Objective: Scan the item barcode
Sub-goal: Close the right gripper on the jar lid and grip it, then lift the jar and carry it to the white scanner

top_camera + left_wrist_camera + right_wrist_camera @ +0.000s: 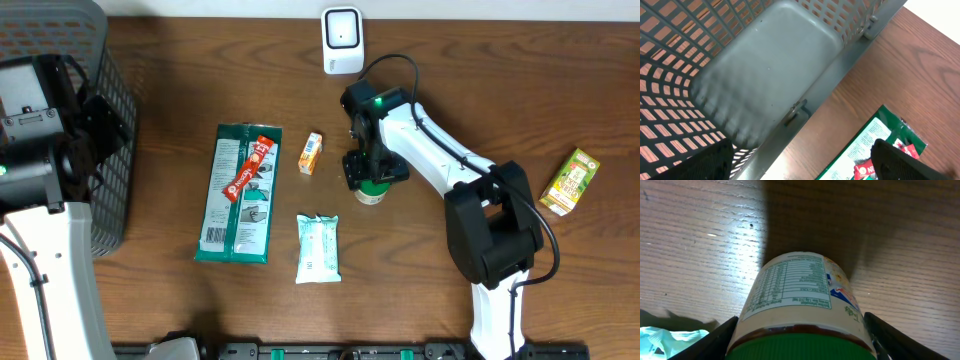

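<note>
Brown wooden worktop (pixel 480 90) carries it all: our right fingers (pixel 892 340) straddle the green-lidded jar (pixel 800 295) at its middle, though we cannot tell if they grip. Left fingers (pixel 710 162) gape empty over the basket (pixel 765 75). The scanner (pixel 342 40) waits farther back, and we judge scanning not yet done.

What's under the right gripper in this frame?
A jar with a green lid, upright on the table, between the fingers of the right gripper. Overhead the gripper hides part of the jar. Its label shows a nutrition panel; no barcode is visible.
</note>
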You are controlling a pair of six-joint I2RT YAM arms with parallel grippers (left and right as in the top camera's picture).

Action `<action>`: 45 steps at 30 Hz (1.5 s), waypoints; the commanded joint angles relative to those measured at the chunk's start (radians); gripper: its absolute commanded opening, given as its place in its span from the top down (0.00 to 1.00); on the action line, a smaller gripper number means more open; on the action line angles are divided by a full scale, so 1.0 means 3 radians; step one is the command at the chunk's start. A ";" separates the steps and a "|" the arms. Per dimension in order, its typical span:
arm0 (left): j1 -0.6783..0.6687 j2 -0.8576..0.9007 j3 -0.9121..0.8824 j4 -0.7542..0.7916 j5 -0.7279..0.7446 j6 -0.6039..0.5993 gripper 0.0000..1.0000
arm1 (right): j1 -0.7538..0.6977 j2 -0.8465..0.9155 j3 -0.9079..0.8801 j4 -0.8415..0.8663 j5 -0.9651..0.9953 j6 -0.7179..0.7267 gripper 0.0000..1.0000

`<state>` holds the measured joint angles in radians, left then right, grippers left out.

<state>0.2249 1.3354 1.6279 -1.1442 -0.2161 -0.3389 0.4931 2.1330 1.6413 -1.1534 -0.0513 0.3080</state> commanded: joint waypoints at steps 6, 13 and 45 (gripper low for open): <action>0.0013 0.0013 0.0022 0.0000 -0.0043 0.0029 0.12 | 0.0071 0.0017 -0.0062 0.0046 0.0069 0.0094 0.28; 0.0013 0.0013 0.0022 0.0001 -0.0043 0.0029 0.12 | 0.0070 0.0017 -0.0062 0.0041 0.0067 0.0094 0.39; 0.0013 0.0013 0.0022 0.0000 -0.0043 0.0029 0.12 | 0.0064 -0.1068 -0.0038 0.0177 0.0083 0.0029 0.85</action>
<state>0.2249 1.3354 1.6279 -1.1442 -0.2161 -0.3389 0.4999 1.8969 1.6272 -1.1164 -0.0425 0.3256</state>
